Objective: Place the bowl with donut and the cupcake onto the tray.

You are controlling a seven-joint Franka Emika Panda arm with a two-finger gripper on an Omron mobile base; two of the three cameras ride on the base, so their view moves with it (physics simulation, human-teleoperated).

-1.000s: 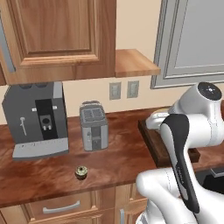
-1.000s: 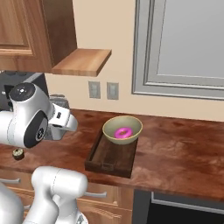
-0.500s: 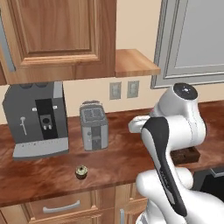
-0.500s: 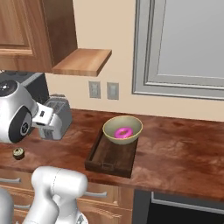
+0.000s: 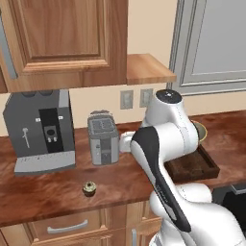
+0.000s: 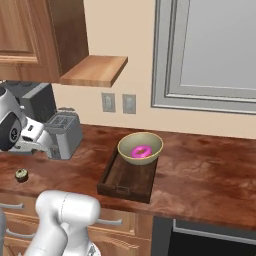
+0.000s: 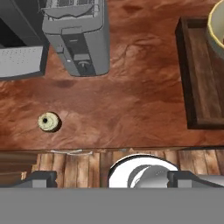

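The pale olive bowl [image 6: 140,148] sits on the far end of the dark wooden tray [image 6: 125,181], with the pink donut [image 6: 140,151] inside it. The tiny cupcake [image 6: 21,175] stands alone on the counter near the front edge, left of the toaster; it also shows as the cupcake [image 5: 89,188] and, from above, the cupcake [image 7: 48,121]. My gripper [image 7: 112,178] is open, its tips spread wide with nothing between them. It hangs above the counter's front edge, between cupcake and tray [image 7: 199,78]. The bowl's rim [image 7: 216,24] peeks in at the upper right.
A grey toaster [image 6: 65,134] stands on the counter right behind my hand, with a dark coffee machine [image 5: 41,129] further left. Wall cabinets and a wooden shelf [image 6: 95,70] hang overhead. My own arm hides most of the bowl [image 5: 192,166] in the left base view.
The arm has swung left, away from the tray and over to the toaster side of the counter. Bowl, donut, tray and cupcake have not moved.
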